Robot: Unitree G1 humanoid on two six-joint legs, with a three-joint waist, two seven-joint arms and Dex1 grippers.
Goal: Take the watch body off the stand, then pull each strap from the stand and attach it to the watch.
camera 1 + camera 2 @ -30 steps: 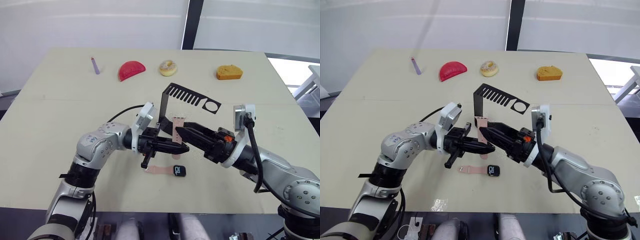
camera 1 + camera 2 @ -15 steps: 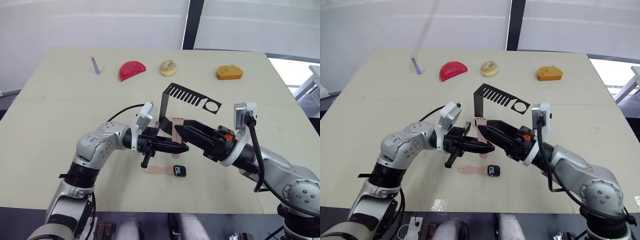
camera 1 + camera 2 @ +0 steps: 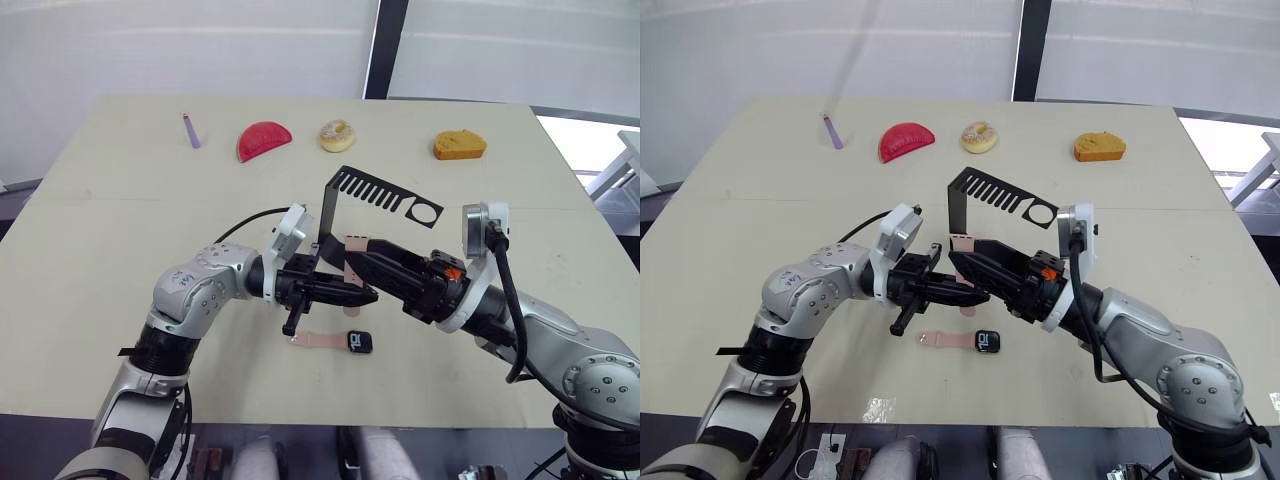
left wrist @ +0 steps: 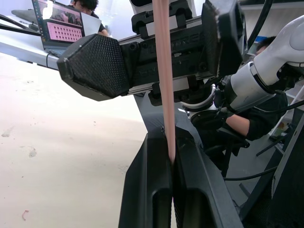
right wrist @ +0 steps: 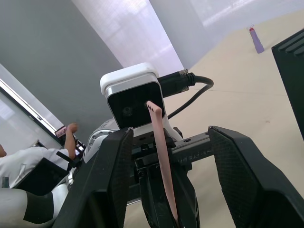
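Nearest, just below both claws, the watch body lies on the bench with one strap already joined to it. Above it the left claw pinches the second strap flat between its closed fingers, the band standing upright. The right claw faces it with fingers spread wide, one on each side of the strap but not yet touching it. Just behind them stands the stand, now bare. The risk I judge: if the right claw closes off-centre or the left lets go early, the limp strap could twist or drop beside the watch. The wrist views show the pinch and the open gap around the strap; the eye views give the watch and the stand. Farthest lie a purple stick, a red slice, a doughnut and bread.
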